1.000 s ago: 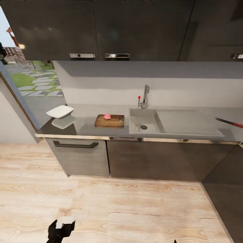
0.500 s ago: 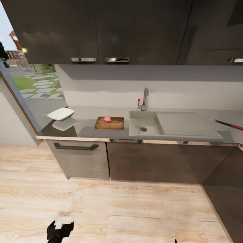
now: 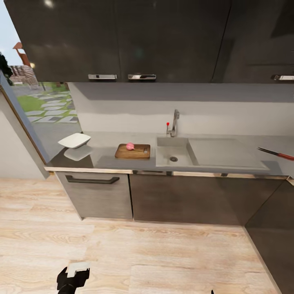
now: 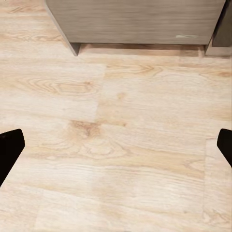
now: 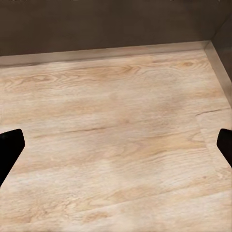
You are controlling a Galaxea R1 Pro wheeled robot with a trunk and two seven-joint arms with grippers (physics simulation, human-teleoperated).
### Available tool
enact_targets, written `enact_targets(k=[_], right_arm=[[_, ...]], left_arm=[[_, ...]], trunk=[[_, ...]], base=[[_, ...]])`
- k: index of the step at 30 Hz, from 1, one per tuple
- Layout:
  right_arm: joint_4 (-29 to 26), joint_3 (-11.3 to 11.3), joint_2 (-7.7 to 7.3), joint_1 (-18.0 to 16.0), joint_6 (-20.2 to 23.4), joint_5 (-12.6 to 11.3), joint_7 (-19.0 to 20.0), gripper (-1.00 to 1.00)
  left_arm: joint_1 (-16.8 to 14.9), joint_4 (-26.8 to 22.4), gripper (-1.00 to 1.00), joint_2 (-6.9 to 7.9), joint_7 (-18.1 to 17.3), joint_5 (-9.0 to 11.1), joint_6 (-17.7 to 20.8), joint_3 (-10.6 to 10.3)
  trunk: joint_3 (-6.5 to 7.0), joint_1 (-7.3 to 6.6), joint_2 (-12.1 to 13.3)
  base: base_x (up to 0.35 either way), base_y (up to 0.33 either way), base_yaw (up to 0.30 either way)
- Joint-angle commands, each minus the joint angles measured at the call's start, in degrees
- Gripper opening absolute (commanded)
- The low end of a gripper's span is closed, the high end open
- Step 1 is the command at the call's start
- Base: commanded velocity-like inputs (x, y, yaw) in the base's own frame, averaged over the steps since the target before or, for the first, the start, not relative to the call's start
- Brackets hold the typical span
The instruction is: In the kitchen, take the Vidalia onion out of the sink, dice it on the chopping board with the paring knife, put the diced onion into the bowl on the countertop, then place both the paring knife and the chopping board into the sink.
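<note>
Head view: onion (image 3: pixel 130 146) on chopping board (image 3: pixel 132 151).

A home kitchen: dark glossy upper cabinets (image 3: pixel 122 38) with chrome handles hang over a grey tabletop (image 3: pixel 106 157) with a recessed sink (image 3: pixel 173 152) and chrome faucet (image 3: pixel 174 122), above dark base cabinets (image 3: pixel 179 198) and a light wood floor (image 3: pixel 143 257).

No text, label, brand, number or sign can be read anywhere.
</note>
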Motion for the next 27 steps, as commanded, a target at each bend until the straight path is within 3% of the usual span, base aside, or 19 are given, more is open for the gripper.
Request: enact_targets(k=[1,27], right_arm=[[0.14,0.04,0.00,-0.05,-0.21,-0.26,0.02,1.00],[0.32,0.04,0.00,-0.05,-1.86,-0.19,-0.05,1.00]], left_arm=[[-0.10,0.22,1.00,-0.03,0.06,0.44,-0.34,-0.50],[-0.10,0.17,1.00,-0.09,0.06,0.44,0.89,-0.50]], trunk=[[-0.02,0.04,-0.11],[2.34,0.04,-0.11]], base=[[0.000,0.000,0.000],[0.000,0.000,0.000]])
